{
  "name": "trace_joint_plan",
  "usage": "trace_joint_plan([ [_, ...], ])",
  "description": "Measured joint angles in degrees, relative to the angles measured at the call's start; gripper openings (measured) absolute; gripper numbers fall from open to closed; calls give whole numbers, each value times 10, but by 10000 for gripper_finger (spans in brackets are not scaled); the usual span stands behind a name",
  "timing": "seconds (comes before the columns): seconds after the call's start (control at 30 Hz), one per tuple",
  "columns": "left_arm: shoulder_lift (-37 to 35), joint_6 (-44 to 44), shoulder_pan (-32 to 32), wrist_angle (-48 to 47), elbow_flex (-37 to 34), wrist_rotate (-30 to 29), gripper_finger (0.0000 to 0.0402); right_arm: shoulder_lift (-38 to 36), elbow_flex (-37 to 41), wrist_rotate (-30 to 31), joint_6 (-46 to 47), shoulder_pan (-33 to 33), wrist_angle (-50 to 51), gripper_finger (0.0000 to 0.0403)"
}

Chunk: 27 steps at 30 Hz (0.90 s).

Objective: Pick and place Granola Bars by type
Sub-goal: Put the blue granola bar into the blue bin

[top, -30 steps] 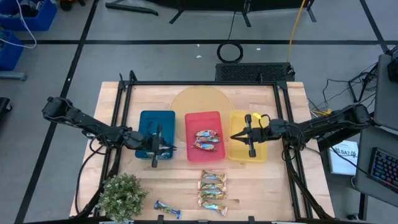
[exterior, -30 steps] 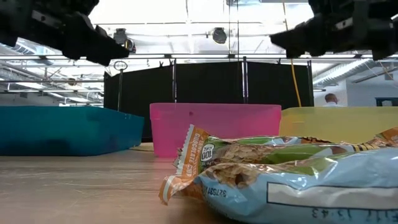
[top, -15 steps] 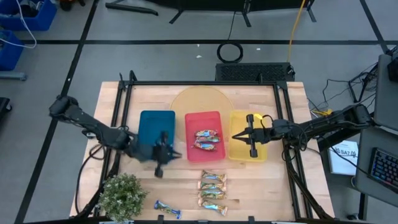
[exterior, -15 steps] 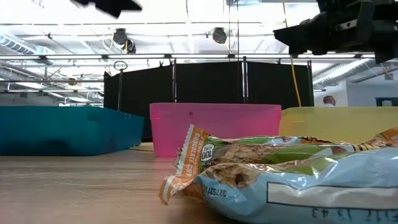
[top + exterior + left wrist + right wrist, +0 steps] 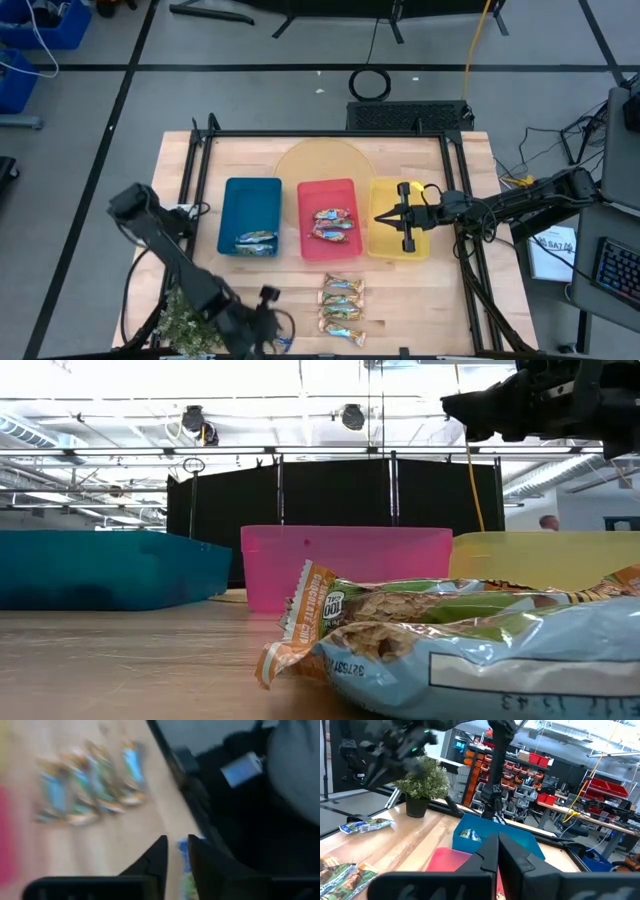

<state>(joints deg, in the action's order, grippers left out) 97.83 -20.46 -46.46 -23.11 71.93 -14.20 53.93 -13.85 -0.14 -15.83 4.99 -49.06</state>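
Observation:
Several gold-tan granola bars (image 5: 341, 308) lie side by side on the table near its near edge; they also show in the left wrist view (image 5: 85, 785). Two blue-silver bars lie in the blue tray (image 5: 232, 190). Red-orange bars (image 5: 333, 225) lie in the red tray (image 5: 345, 187). Another blue-silver bar (image 5: 183, 851) lies on the table by the plant. My left gripper (image 5: 177, 840) hovers above this bar, fingers a narrow gap apart, empty. My right gripper (image 5: 380, 218) is shut and empty above the yellow tray (image 5: 418, 245).
A small green potted plant (image 5: 195, 312) stands at the near left corner, close beside my left arm. The three trays stand in a row across the table's middle. A pale round mat (image 5: 320, 160) lies behind them. Black frame rails (image 5: 190, 200) run along the table's sides.
My left gripper has swung from above the blue tray toward the table's near edge, down to the blue-silver bar beside the plant. The two blue-silver bars in the blue tray, covered by the gripper before, now show lying there.

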Motion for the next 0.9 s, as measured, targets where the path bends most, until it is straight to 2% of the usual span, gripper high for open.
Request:
trace_joint_plan([
  [0.13, 60, -60, -17, 1, 18, 26, 149, 0, 0, 0, 1, 0, 0, 0],
  [0.27, 104, -84, -15, -18, 23, 30, 213, 0, 0, 0, 1, 0, 5, 0],
  [0.47, 142, -89, -2, -26, 22, 90, 273, 0, 0, 0, 0, 0, 15, 0],
  [0.67, 161, -70, 8, -21, 21, 117, 281, 0, 0, 0, -13, 0, 17, 0],
  [0.9, 160, -67, 15, -14, 4, 124, 231, 0, 0, 0, -13, 0, 18, 0],
])
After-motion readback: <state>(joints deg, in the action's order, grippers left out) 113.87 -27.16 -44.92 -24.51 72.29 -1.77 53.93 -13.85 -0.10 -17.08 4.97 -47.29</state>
